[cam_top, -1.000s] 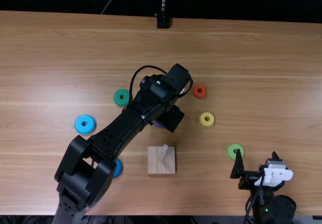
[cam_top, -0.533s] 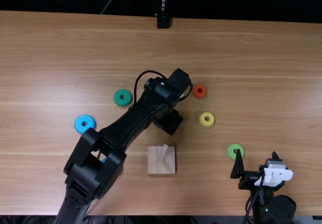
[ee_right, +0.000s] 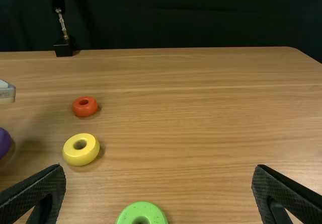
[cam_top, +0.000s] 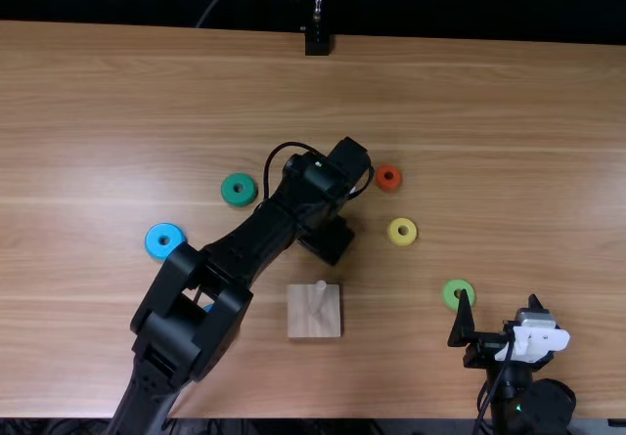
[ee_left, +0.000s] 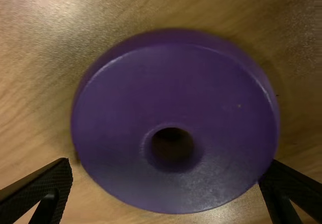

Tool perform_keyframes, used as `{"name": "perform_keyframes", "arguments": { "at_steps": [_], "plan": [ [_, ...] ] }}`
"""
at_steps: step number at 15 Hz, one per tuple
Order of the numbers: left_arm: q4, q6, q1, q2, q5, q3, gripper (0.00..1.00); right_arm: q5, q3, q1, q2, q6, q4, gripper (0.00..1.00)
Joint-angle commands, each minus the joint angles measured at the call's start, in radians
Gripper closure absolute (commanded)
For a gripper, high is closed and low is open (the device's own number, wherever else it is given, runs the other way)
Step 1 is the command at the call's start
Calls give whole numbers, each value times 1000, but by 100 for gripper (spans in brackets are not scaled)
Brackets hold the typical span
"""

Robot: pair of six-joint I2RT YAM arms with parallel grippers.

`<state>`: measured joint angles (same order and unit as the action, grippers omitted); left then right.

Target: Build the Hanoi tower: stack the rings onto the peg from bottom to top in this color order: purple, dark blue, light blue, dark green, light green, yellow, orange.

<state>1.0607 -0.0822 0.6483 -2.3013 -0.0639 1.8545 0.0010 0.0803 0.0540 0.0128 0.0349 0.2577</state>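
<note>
My left gripper (cam_top: 328, 238) is low over the table beyond the wooden peg base (cam_top: 314, 320). In the left wrist view, the gripper (ee_left: 168, 169) is open, its fingertips at either side of the purple ring (ee_left: 121, 118), which lies flat. My right gripper (cam_top: 499, 303) hangs at the near right; it is open with nothing between its fingers in the right wrist view (ee_right: 158, 176). The upright peg (cam_top: 321, 285) is bare. Loose rings are light blue (cam_top: 164, 240), dark green (cam_top: 238, 190), orange (cam_top: 388, 178), yellow (cam_top: 402, 232) and light green (cam_top: 458, 293).
A darker blue ring (cam_top: 206, 308) is partly covered by the left arm, which crosses the table left of the peg base. A black stand (cam_top: 317, 42) is at the table's far edge.
My left gripper has shifted slightly toward the near edge, and its elbow has swung right. The arm now covers the purple ring in the top view. The right arm has kept still.
</note>
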Motion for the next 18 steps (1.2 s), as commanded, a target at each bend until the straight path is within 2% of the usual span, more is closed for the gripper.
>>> {"name": "perform_keyframes", "arguments": {
  "at_steps": [1, 6, 18],
  "plan": [
    [-2, 5, 13, -37, 38, 41, 0, 28, -63, -8, -13, -5, 60, 0],
    [-105, 5, 13, -50, 42, 66, 0, 30, -63, -8, -13, -5, 60, 0],
    [-91, 7, 2, -44, 45, 57, 0, 30, -63, -8, -13, -5, 60, 0]
  ]
}}
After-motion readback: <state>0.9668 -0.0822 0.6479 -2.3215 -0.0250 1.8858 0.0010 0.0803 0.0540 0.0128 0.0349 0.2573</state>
